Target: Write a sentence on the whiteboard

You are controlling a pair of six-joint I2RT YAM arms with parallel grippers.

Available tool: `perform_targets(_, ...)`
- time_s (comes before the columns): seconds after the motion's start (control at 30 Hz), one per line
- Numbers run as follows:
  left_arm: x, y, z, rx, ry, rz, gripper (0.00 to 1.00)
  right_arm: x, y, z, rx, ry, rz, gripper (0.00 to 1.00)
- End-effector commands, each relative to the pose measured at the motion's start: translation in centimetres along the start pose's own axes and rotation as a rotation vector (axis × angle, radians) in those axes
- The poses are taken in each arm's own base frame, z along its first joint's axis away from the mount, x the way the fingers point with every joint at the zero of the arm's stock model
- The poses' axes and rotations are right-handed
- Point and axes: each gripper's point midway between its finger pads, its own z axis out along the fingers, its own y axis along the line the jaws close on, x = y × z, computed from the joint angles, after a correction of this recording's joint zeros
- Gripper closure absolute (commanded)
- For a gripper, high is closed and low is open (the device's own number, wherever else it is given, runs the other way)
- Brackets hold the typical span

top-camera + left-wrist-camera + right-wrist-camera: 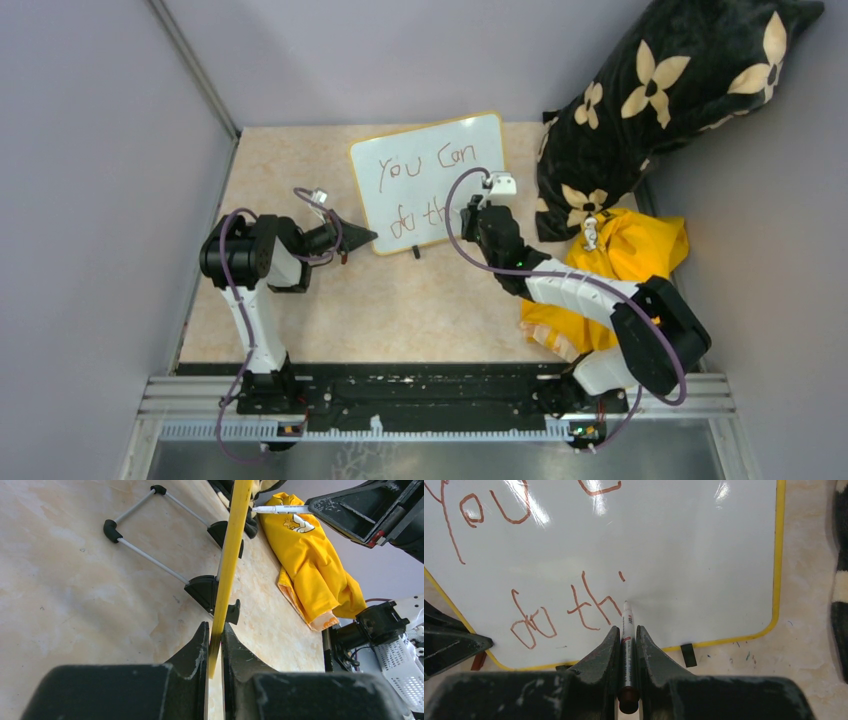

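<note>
Top view: left gripper (362,237) pinches the whiteboard (440,140) by its corner, probably to steady it.

Left wrist: jaws are clamped narrow on the frame, which runs edge-on between them.

Right wrist: right gripper (625,629) squeezes the marker (627,614), tip just ahead on the sentence (585,587), looks mid-"this".

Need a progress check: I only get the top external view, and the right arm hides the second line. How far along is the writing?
Observer: Right wrist view: the second line of the sentence reads "do th", plus a dot for the i.
Operator: Marker on the board right now?
Observer: Yes. The tip of the marker, held in the right fingers, touches the whiteboard just below that dot.
Operator: Is the left arm actually gripping the board?
Observer: Left wrist view: the left fingers are pinched on the edge of the yellow frame.
</note>
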Motion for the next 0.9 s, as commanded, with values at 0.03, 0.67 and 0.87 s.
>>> perform_targets(0.03, 0.4, 0.0, 0.2, 0.006, 0.016, -0.018, 1.00, -2.7, 0.8, 0.7, -0.010, -0.078, 0.045, 1.00)
perform_targets(0.67, 0.4, 0.0, 0.2, 0.007, 0.016, -0.018, 1.00, -1.7, 0.2, 1.0, 0.012, -0.061, 0.029, 1.00)
perform_targets(0.87, 0.4, 0.0, 0.2, 0.007, 0.017, -0.019, 1.00, -0.8, -0.2, 0.6, 0.009, -0.044, 0.040, 1.00)
